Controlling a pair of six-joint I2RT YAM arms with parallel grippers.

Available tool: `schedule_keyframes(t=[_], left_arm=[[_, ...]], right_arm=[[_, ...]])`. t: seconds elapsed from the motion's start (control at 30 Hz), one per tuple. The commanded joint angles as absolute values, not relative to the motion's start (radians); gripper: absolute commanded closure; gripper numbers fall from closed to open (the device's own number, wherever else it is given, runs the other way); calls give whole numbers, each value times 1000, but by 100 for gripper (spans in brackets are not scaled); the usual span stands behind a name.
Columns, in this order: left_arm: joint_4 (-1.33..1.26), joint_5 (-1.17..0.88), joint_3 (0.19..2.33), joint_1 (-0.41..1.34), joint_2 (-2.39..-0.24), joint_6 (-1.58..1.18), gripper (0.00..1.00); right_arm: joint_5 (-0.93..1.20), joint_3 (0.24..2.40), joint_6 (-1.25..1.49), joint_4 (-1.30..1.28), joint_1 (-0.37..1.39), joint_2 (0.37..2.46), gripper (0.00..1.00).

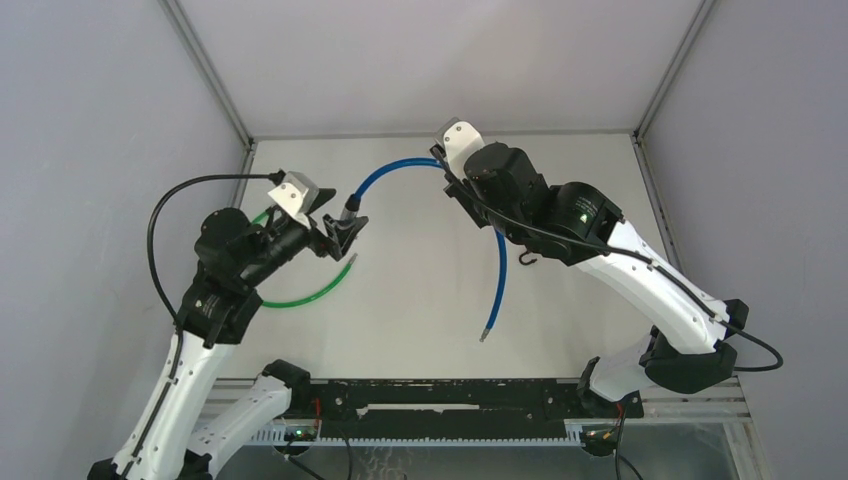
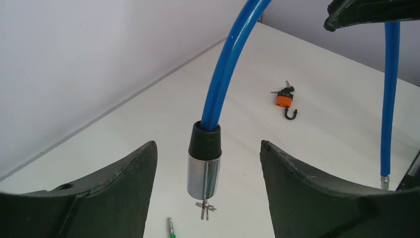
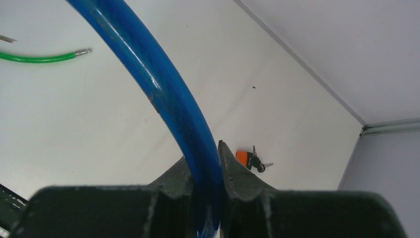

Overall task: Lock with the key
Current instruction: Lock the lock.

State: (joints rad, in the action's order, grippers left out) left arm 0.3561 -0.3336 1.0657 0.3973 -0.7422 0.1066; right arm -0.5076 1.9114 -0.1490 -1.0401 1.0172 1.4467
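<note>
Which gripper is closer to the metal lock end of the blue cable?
Left. The left gripper is open with the metal lock end between its fingers; the right gripper is clamped on the blue cable farther along.

white table [image 1: 420, 325], grey walls [image 1: 90, 100], metal frame [image 1: 206, 65]

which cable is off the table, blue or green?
The blue cable: it is pinched in the right hand and arches up over the table. The green cable lies flat on it.

Glossy plastic cable [image 2: 225, 69], polished metal barrel [image 2: 203, 177], matt table [image 2: 327, 148]
</note>
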Motion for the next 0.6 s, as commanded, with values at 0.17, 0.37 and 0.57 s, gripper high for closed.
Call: schedule_keyframes(t=[0.17, 0.37, 0.57], left_arm=[[331, -329, 1177, 402, -855, 103, 22], [313, -344, 1207, 402, -887, 86, 24], [280, -394, 1215, 402, -887, 40, 28]], right_arm=[[-500, 1927, -123, -972, 1030, 1413, 100], [-494, 1910, -121, -967, 1031, 1407, 100], [-482, 1917, -127, -972, 1032, 1420, 100]])
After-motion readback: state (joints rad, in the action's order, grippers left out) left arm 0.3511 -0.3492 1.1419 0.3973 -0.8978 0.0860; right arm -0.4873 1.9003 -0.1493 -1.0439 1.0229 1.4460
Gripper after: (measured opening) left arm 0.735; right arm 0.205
